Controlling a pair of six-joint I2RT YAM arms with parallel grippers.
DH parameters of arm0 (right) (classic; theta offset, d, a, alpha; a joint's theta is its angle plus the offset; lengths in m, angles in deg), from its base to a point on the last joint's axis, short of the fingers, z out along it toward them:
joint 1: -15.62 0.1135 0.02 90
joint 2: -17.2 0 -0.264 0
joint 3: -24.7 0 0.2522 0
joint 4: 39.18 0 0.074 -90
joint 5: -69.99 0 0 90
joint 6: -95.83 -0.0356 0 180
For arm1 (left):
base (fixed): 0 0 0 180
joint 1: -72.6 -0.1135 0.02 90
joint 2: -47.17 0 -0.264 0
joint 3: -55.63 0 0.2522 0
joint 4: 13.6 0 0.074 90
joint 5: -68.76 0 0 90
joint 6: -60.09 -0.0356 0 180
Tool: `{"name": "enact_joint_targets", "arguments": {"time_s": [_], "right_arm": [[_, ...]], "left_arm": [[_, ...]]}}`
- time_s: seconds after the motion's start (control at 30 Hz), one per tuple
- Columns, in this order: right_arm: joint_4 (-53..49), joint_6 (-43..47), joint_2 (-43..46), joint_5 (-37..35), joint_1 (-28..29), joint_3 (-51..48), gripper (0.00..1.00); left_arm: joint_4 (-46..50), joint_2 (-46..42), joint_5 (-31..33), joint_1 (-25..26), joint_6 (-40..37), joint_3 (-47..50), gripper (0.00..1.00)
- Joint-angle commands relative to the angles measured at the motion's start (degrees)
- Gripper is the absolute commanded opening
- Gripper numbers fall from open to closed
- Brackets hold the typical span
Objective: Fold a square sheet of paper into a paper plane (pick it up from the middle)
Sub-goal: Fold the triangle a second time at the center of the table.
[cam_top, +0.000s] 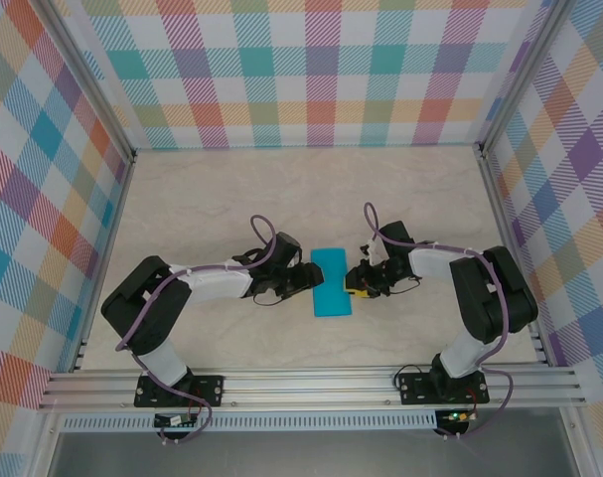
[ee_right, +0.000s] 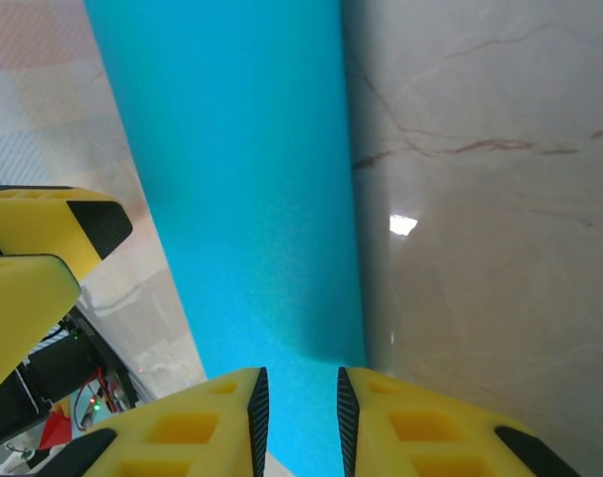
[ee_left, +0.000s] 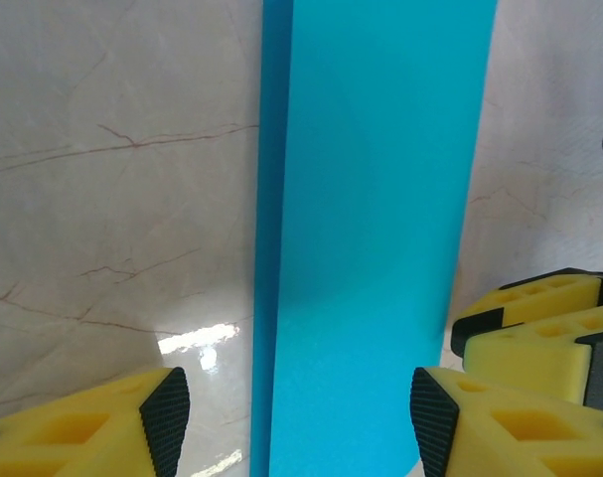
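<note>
**Top external view.** Nearest the camera, the aluminium rail (cam_top: 311, 390) carries the two arm bases, the left arm (cam_top: 162, 308) and the right arm (cam_top: 485, 298) both reaching inward over the marble-patterned tabletop (cam_top: 281, 189). The square sheet of paper (cam_top: 331, 282), folded to a narrow teal-blue rectangle, lies flat near the middle of the tabletop, its long side running away from the bases. The left pincer (cam_top: 303, 276) sits at its left long edge and the right pincer (cam_top: 357, 281) at its right long edge. Plaid walls (cam_top: 311, 70) enclose the work area.

**Left wrist view.** The left pincer (ee_left: 299, 422) stands wide, with the square sheet of paper (ee_left: 371, 248) lying between its yellow fingers (ee_left: 102, 427). The left black pad is clear of the paper's edge, with bare tabletop (ee_left: 112, 199) between them. The right pad is at the opposite edge, and contact there cannot be judged. A darker strip along the paper's left side shows a lower layer. The right pincer (ee_left: 472, 336) is at the paper's right edge.

**Right wrist view.** The right pincer (ee_right: 299, 402) stands narrow, its pads parted by a slim gap through which the square sheet of paper (ee_right: 241, 179) shows. A shadow lies on the paper just ahead of the tips. Whether the tips press on the paper cannot be told. The paper's edge meets the tabletop (ee_right: 480, 199) beside the right-hand finger. The left pincer (ee_right: 87, 253) is on the paper's far side.
</note>
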Motion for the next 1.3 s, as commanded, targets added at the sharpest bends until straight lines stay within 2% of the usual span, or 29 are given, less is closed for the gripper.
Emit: {"name": "enact_joint_targets", "arguments": {"time_s": [0.0, 0.43, 0.67, 0.77, 0.93, 1.27], "right_arm": [[0.5, 0.2, -0.5, -0.7, 0.1, -1.0, 0.27], [1.0, 0.3, -1.1, -1.6, 0.2, -1.9, 0.20], [-1.0, -0.3, 3.6, -3.5, 0.1, -1.2, 0.23], [0.2, -0.9, 4.6, -1.2, 0.1, -1.1, 0.23], [3.0, -1.9, 2.3, 2.5, 0.2, -1.2, 0.21], [3.6, -0.9, -1.8, 0.5, 0.1, -2.0, 0.20]], "left_arm": [[-1.5, 1.0, -1.4, 1.0, 0.5, -1.6, 0.63], [-2.7, 2.4, -2.7, 1.1, 0.5, -2.1, 0.63], [-2.7, 2.6, -2.9, 1.1, 0.3, -2.1, 0.63], [-2.7, 2.7, -3.1, 1.1, 0.2, -2.2, 0.63], [-2.9, 2.9, -3.2, 1.1, 0.2, -2.4, 0.63], [-3.6, 4.3, -4.4, 1.1, 0.1, -3.4, 0.62]]}}
